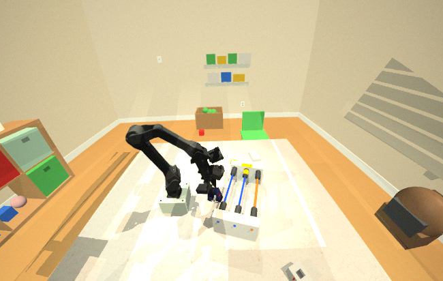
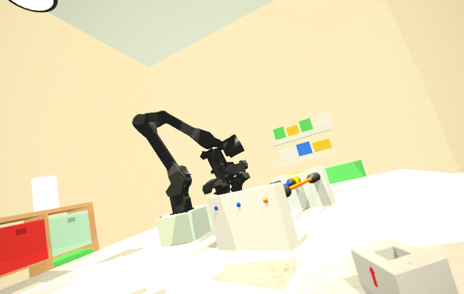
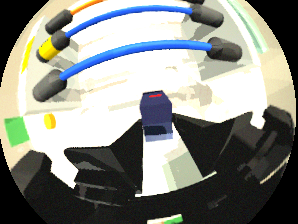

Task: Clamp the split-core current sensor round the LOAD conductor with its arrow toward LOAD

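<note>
Navy sensor [image 1: 215, 194] [image 3: 156, 110] gripped in black pincer [image 1: 206, 189] [image 3: 156, 119], beside nearest blue conductor [image 1: 228, 187] [image 3: 135, 49]

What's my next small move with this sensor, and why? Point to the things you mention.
I'd ease the gripper [image 1: 212, 189] [image 3: 156, 119] sideways toward the nearest blue conductor [image 1: 228, 187] [image 3: 140, 46], without squeezing yet. The dark blue sensor [image 1: 215, 194] [image 3: 155, 109] is held in the fingers but sits beside that conductor, not round it. Which conductor is LOAD I can't read here, so I'd confirm that before committing.
</note>
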